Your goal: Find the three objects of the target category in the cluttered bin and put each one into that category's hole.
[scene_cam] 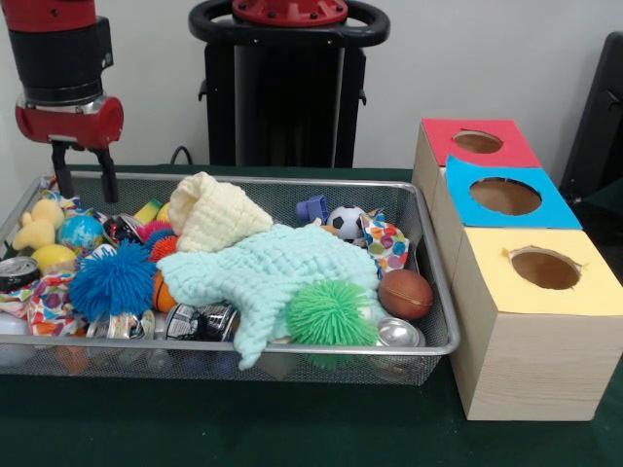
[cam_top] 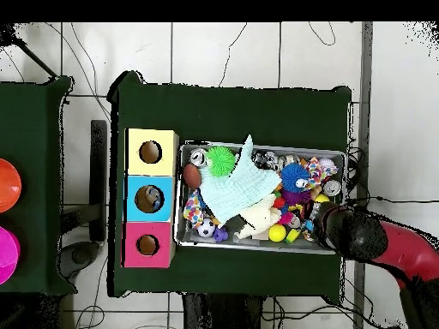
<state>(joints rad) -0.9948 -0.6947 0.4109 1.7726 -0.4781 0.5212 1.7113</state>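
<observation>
No legible text or labels (anywhere in view)

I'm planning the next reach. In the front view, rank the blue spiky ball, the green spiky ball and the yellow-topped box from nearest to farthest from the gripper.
From the gripper:
1. Blue spiky ball, just below it in the bin.
2. Green spiky ball, across the bin near its front rim.
3. Yellow-topped box, outside the bin.

A wire mesh bin point(scene_cam: 443, 321) brims with spiky balls, small sports balls, cans and knitted cloths. Just beside it stand three wooden boxes with round holes: red-topped point(scene_cam: 479, 143), blue-topped point(scene_cam: 505, 196) and yellow-topped point(scene_cam: 544, 269).
</observation>
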